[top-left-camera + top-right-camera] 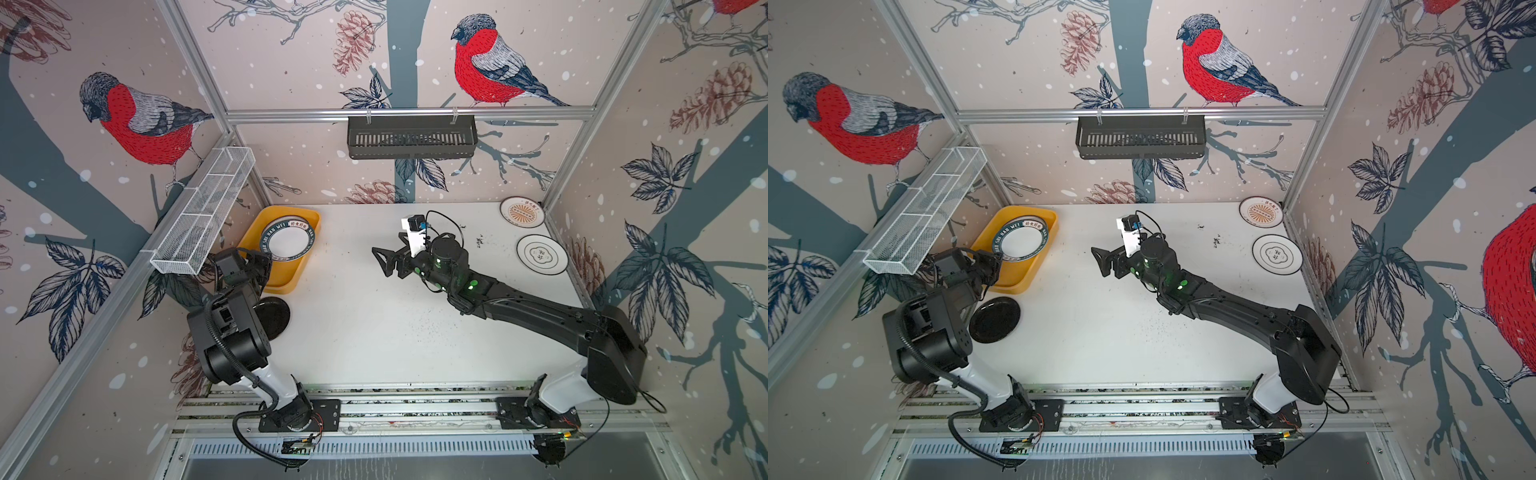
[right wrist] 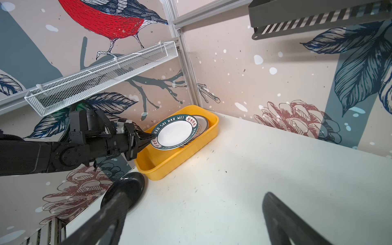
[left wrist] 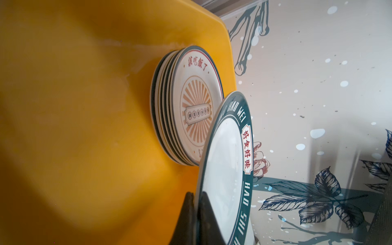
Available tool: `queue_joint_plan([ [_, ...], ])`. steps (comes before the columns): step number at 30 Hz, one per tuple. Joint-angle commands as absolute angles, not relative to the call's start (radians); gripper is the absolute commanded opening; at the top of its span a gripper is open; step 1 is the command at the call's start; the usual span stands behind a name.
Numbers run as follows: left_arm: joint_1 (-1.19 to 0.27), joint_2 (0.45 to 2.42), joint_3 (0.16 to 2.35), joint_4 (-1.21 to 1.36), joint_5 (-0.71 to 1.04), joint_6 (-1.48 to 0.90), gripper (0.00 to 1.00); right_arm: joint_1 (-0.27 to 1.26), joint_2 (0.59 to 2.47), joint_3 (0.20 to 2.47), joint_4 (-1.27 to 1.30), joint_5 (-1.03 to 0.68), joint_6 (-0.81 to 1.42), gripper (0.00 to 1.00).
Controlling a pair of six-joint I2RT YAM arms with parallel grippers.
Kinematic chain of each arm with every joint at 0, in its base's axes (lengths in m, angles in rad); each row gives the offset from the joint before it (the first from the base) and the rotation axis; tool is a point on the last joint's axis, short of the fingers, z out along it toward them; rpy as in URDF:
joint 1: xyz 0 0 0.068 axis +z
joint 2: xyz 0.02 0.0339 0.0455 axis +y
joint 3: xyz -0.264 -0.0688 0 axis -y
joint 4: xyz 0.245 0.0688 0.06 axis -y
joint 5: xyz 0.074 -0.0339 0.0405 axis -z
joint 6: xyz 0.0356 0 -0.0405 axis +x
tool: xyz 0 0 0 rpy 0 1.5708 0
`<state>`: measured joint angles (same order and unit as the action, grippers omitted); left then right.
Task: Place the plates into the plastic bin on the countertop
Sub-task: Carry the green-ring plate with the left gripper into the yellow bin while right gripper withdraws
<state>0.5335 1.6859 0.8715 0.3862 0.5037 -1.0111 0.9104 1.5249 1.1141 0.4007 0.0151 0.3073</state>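
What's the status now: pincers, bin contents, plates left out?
Left pincer: shut on white round plate with dark lettered ring, tilted over yellow-orange plastic bin
Right pincer: open, empty, above white countertop
In bin: stack of plates, sunburst design on top
Left out: black round plate beside bin; sunburst plate and thin-rimmed emblem plate far right

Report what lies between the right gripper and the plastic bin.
Only bare countertop separates the right gripper from the plastic bin, in both top views.
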Motion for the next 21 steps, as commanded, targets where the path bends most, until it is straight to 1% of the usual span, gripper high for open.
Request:
queue_joint_plan([
  [1, 0.541, 1.736, 0.909, 0.508, 0.507, -1.056, 0.00, 0.912, 1.524, 1.121, 0.430, 0.019, 0.290, 1.00],
  [11, 0.537, 1.922, 1.051, 0.533, 0.469, -1.114, 0.00, 0.912, 1.528, 1.126, 0.428, 0.059, 0.298, 1.00],
  [21, 0.484, 2.000, 1.157, 0.457, 0.405, -1.063, 0.00, 0.913, 1.523, 1.129, 0.408, 0.106, 0.309, 0.99],
])
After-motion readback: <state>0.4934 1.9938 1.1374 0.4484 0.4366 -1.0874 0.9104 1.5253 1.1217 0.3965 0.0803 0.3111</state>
